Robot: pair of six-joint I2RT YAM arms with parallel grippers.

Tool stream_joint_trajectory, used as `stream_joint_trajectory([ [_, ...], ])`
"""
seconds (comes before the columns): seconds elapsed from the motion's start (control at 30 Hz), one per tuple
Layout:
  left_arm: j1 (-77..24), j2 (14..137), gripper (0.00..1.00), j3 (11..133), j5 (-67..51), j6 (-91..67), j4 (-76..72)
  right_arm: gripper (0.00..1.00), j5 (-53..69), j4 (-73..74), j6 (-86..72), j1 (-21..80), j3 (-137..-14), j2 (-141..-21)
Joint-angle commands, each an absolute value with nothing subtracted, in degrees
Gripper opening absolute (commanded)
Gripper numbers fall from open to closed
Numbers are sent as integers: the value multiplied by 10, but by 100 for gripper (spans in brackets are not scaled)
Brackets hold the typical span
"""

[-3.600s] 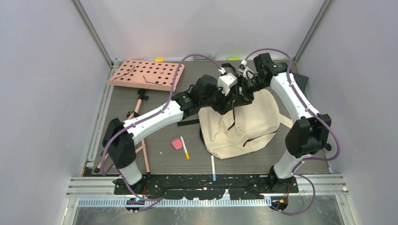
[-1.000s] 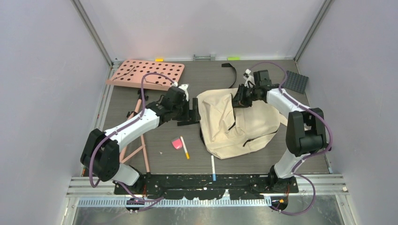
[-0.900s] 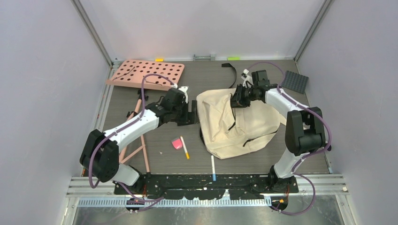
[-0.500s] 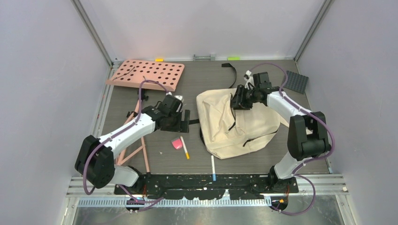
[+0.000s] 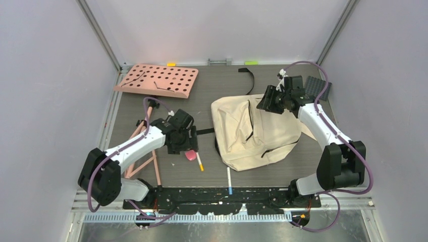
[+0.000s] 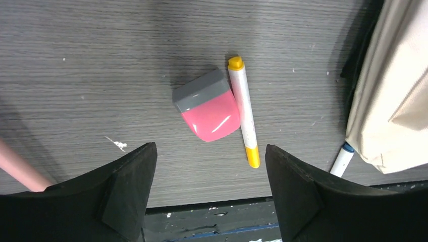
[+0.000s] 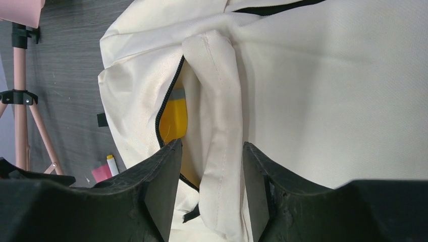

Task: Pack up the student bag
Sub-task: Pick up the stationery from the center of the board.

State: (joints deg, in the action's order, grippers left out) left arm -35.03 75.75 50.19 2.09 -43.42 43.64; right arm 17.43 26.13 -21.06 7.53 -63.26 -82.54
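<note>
- Left gripper: jaws wide apart, holding nothing, over the pink eraser and the yellow-capped marker. A second ago it was up by the bag's left edge.
- Student bag: lying right of table centre, zip gaping, something yellow inside.
- Right gripper: part-open above the bag, not pinching. It has shifted toward the bag's far right.

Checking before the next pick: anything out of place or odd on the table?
Nothing spilled or damaged. The pink tripod lies tipped over at the left. The student bag lies flat, zip partly open with something yellow inside; the pink eraser, yellow-capped marker and blue-capped pen lie loose outside it.
</note>
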Motion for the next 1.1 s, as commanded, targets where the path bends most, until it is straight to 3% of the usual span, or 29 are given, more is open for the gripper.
stream_joint_trajectory([
  [0.0, -350, 787, 77, 490, 30, -475, 427, 54, 157, 273, -202, 75, -666, -820],
  [0.07, -349, 794, 67, 475, 29, -481, 405, 54, 162, 274, -199, 75, -670, -820],
  [0.13, -350, 798, 65, 469, 36, -484, 393, 53, 165, 275, -195, 75, -672, -821],
  [0.43, -349, 837, 72, 484, 35, -473, 354, 52, 174, 282, -196, 75, -657, -803],
  [0.63, -348, 870, 72, 502, 37, -463, 353, 52, 174, 281, -199, 74, -651, -802],
  [0.73, -349, 889, 65, 511, 32, -457, 356, 52, 175, 282, -199, 74, -654, -806],
  [0.93, -349, 894, 38, 525, 40, -448, 382, 51, 172, 282, -200, 74, -661, -813],
  [1.07, -349, 857, 34, 527, 61, -441, 388, 51, 146, 287, -202, 74, -667, -801],
])
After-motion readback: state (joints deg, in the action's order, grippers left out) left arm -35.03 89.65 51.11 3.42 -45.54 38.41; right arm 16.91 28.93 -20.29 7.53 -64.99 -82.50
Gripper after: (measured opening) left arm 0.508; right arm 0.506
